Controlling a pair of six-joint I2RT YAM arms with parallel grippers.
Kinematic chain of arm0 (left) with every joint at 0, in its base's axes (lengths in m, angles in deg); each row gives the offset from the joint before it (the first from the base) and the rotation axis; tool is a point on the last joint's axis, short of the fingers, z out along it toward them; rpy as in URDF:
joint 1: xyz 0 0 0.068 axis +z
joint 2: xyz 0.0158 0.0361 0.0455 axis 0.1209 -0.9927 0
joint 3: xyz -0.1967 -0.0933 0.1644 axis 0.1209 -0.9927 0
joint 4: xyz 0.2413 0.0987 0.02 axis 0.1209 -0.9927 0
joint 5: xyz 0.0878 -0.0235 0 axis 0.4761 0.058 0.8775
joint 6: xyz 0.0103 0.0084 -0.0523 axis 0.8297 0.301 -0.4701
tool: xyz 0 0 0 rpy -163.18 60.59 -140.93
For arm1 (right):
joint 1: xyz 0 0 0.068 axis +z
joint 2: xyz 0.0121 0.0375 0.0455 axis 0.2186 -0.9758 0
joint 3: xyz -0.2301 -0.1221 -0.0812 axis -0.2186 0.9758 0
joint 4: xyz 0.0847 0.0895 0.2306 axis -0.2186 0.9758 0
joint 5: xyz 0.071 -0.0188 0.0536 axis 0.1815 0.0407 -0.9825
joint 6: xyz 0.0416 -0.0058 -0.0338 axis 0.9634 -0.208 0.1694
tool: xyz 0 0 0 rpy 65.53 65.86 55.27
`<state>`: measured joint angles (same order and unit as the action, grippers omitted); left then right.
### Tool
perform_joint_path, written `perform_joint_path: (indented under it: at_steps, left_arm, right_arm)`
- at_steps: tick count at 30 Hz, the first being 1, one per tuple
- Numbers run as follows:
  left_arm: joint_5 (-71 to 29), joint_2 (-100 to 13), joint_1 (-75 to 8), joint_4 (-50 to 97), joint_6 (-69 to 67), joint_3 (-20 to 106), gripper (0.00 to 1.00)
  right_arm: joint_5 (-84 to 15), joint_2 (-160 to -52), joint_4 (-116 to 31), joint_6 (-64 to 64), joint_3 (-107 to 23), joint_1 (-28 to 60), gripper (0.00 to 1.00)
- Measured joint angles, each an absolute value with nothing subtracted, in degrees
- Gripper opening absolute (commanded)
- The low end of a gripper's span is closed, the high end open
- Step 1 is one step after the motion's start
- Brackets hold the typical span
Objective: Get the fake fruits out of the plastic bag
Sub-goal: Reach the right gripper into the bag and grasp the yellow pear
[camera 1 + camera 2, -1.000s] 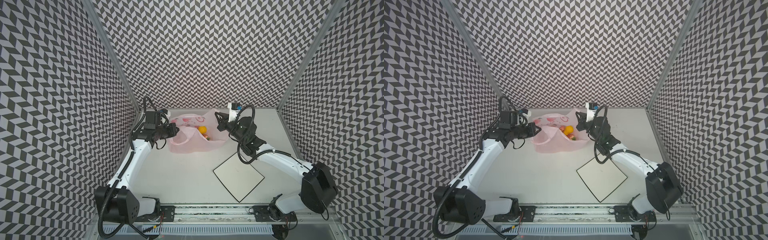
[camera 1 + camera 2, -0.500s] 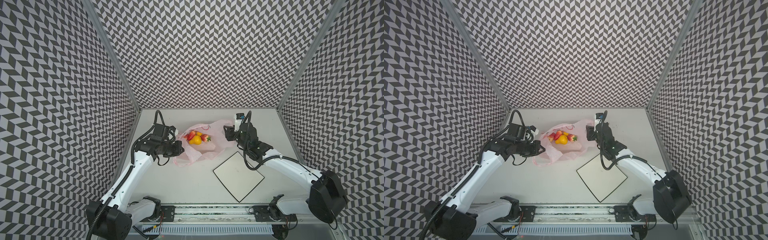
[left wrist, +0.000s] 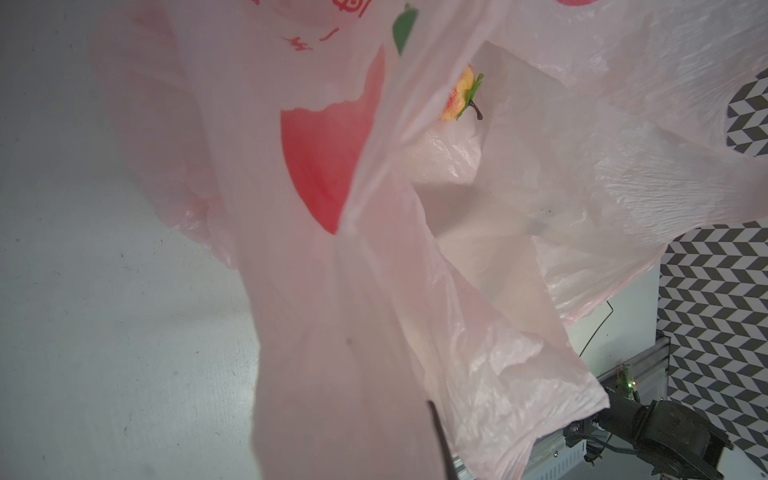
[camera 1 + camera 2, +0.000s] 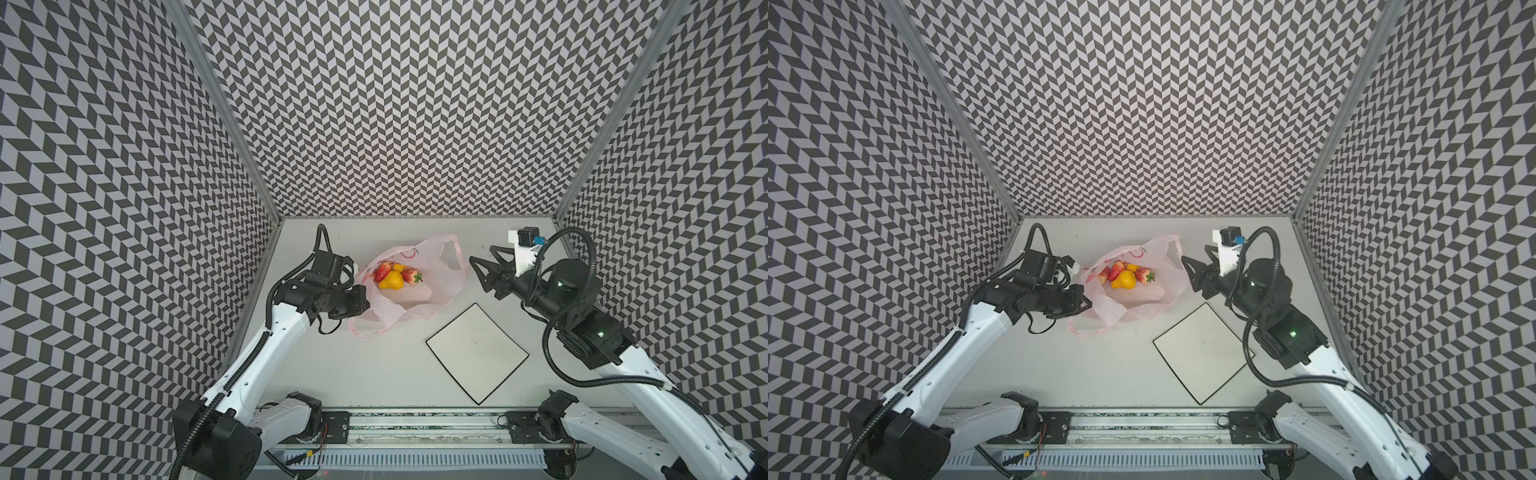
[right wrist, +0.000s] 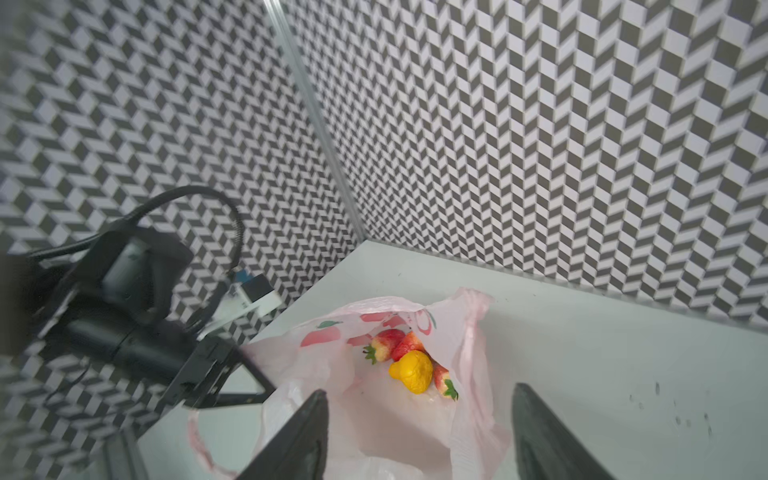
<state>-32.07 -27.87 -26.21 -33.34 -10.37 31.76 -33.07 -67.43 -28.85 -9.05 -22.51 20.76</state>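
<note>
The pale-pink plastic bag (image 4: 432, 286) lies slumped on the table with its mouth open. Inside it sit the fake fruits: a yellow pear (image 4: 391, 281) with red strawberries (image 4: 411, 275) round it, also clear in the right wrist view, where the pear (image 5: 411, 371) lies among strawberries (image 5: 384, 344). My left gripper (image 4: 365, 303) is shut on the bag's left rim. In the left wrist view bag film (image 3: 332, 332) covers the jaws, and a small stemmed fruit (image 3: 459, 99) shows. My right gripper (image 4: 481, 253) stands open just right of the bag, holding nothing.
A white square board with a black edge (image 4: 478, 353) lies in front of the bag, toward the right. Patterned walls close in the left, back and right. The arm bases and a rail run along the front edge (image 4: 415, 419).
The right gripper has let go of the bag, opened and drawn back to the right. The left gripper has come forward and down with its rim. The bag has sagged open, baring the fruits.
</note>
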Motion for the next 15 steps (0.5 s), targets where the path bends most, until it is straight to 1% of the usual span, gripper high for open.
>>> perform_joint_path:
  at_steps: [2,4,6,8,12,15]
  left_arm:
    - [-32.07,-27.87,-26.45,-33.36,-10.35,31.76,0.00]
    - [-32.07,-27.89,-26.60,-33.42,-10.32,31.74,0.00]
    - [-32.03,-27.89,-26.80,-33.60,-10.35,31.74,0.00]
    - [-31.89,-27.87,-26.82,-33.88,-10.37,31.74,0.00]
    - [-31.59,-27.43,-26.82,-34.41,-11.07,31.72,0.00]
    - [-31.30,-26.56,-26.82,-34.82,-11.48,31.65,0.00]
  right_arm:
    - [-35.63,-68.15,-29.83,-9.97,-22.99,23.43,0.50]
    - [-35.76,-70.84,-31.32,-11.65,-23.12,28.96,0.47]
    - [-34.12,-75.36,-32.87,-14.12,-23.23,35.21,0.42]
    - [-31.67,-81.87,-34.38,-15.84,-23.89,39.64,0.41]
    - [-24.85,-95.10,-35.43,-16.28,-26.27,41.52,0.37]
    - [-21.57,-101.17,-36.41,-16.87,-27.01,41.52,0.36]
